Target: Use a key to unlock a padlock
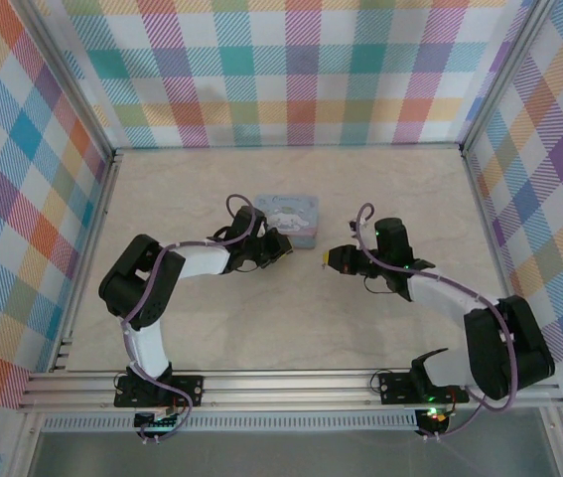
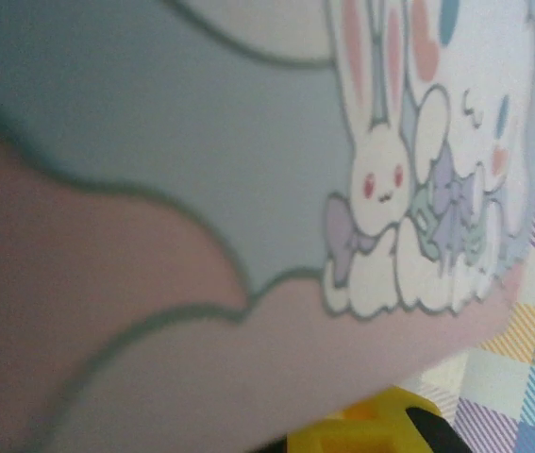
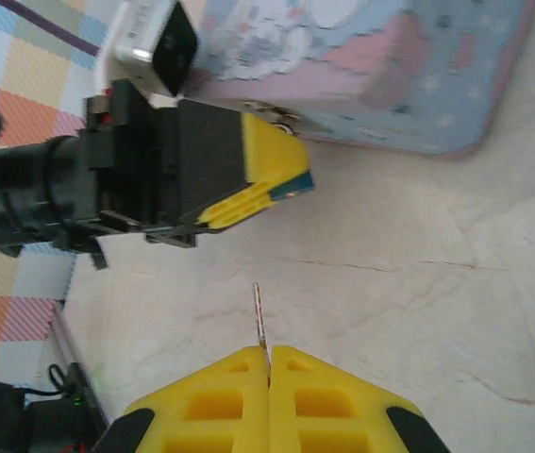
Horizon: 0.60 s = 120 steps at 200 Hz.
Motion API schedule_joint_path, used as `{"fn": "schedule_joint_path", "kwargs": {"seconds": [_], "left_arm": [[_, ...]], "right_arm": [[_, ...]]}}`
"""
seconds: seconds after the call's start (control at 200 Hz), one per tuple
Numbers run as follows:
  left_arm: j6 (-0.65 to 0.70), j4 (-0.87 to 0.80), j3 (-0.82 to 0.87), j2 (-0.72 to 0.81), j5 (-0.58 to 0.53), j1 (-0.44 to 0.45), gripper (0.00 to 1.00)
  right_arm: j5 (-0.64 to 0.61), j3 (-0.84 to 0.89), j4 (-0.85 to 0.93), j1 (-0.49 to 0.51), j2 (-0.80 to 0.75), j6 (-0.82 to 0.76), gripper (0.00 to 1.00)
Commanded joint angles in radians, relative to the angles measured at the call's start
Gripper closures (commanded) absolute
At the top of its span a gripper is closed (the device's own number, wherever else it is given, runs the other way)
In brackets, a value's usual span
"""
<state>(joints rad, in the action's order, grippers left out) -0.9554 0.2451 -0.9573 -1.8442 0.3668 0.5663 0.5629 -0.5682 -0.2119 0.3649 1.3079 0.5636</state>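
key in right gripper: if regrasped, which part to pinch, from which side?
Probably the head end, coming from behind in line with the blade, pads on its broad faces. The key shows edge-on as a thin strip; the right gripper, shut on it, leaves the blade sticking out ahead, free for a lock.

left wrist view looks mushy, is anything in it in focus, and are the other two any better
Left wrist: the tin is too close, its left side smeared, only the rabbit print fairly readable. Right wrist: key and tabletop veining crisp. Top external: even light, no glare.
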Motion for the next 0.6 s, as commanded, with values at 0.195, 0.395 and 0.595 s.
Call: {"fn": "schedule_joint_path", "kwargs": {"seconds": [0.195, 0.395, 0.595], "left_arm": [[-0.068, -0.036, -0.039, 0.034, 0.049, 0.01, 0.91], [-0.074, -0.02, -0.029, 0.033, 0.054, 0.009, 0.91], [-0.097, 0.016, -0.006, 0.047, 0.052, 0.009, 0.91]], "right_arm": [[0.12, 0.042, -0.198, -0.008, -0.084, 0.17, 1.0], [0.133, 0.034, -0.21, -0.008, -0.151, 0.208, 1.0], [0.145, 0.028, -0.211, -0.014, -0.204, 0.242, 1.0]]}}
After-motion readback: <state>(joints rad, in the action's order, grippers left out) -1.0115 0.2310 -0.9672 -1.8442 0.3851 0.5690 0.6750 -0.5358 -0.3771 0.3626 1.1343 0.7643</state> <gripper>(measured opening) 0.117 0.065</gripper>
